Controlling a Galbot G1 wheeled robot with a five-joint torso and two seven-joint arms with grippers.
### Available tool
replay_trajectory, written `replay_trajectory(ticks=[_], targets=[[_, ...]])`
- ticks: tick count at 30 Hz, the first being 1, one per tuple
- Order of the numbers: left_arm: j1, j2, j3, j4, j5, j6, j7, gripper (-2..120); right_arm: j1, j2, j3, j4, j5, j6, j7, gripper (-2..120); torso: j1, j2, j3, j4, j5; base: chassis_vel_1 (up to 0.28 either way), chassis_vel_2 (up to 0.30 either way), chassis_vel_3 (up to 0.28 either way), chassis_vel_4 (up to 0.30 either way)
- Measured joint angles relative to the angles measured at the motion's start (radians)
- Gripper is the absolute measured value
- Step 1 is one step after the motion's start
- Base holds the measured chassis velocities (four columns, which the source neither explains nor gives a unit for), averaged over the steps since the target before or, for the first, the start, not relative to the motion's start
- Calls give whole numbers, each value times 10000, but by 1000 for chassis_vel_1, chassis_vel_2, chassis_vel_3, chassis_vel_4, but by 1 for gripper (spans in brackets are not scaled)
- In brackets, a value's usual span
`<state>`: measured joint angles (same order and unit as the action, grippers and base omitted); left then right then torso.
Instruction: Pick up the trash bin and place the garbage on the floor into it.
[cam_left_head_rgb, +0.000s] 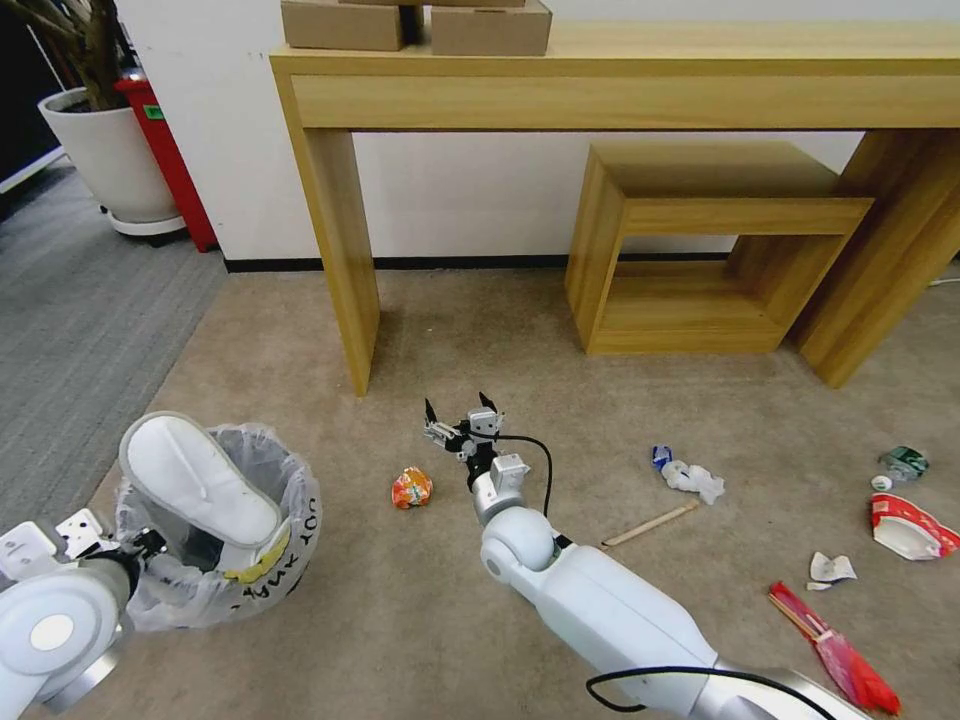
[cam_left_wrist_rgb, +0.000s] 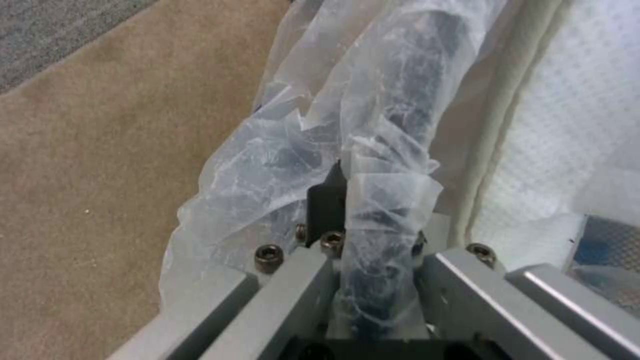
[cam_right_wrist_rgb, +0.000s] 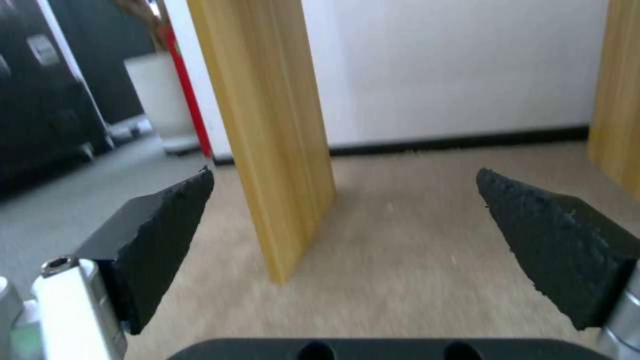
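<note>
Left gripper (cam_left_head_rgb: 140, 545), lower left of head view, is clamped on the bag-wrapped rim of the trash bin (cam_left_head_rgb: 255, 570); left wrist view shows a black fingertip (cam_left_wrist_rgb: 327, 200) against crinkly plastic w/ the rim pinched between the pads. 1 bin: small, round, dark, lined w/ translucent white bag w/ black letters and a yellow mark, sitting at lower left on the floor (cam_left_head_rgb: 420, 620), beige carpet. 1 white slipper (cam_left_head_rgb: 195, 475) stands in it, sole up, poking above the rim. Just right of bin, 1 orange wrapper (cam_left_head_rgb: 411, 487). Right gripper (cam_left_head_rgb: 458, 408), center frame, hovers beyond the wrapper, jaws spread wide, nothing between them. Further right: 1 wooden stick (cam_left_head_rgb: 650, 524), 1 blue-white carton w/ crumpled paper (cam_left_head_rgb: 688, 476), 1 green-label bottle (cam_left_head_rgb: 904, 462), 1 red-white paper bowl (cam_left_head_rgb: 910, 526), 1 paper scrap (cam_left_head_rgb: 830, 569), 1 red wrapper (cam_left_head_rgb: 835, 650).
</note>
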<state>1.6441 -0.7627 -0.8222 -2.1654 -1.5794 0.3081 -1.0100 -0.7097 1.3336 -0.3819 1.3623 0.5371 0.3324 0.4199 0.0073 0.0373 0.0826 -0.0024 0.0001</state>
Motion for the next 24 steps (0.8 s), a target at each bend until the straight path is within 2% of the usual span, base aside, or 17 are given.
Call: replay_trajectory(ticks=[2,12,20,24], targets=[[83,-80,0,-44,66,0,-5,0,-137,90,184,-1,-366,540,-176,100,0,0,1,0,0,0,0,0,0],[298,-345,-9,-259,245,14,-8,0,-539,139,374,504,-563,1268,-757,100,0,1,0,2,-1,0,0,0,0],[374,-451,-28,-298,316,30,-6,0,-392,172,272,421,-515,1357,-928,100,-1,1,0,4,-2,-18,21,20,-19],[369,-481,-26,-298,335,37,7,0,-314,231,209,394,-673,1319,-819,100,-1,0,0,3,-1,-124,128,134,-118]])
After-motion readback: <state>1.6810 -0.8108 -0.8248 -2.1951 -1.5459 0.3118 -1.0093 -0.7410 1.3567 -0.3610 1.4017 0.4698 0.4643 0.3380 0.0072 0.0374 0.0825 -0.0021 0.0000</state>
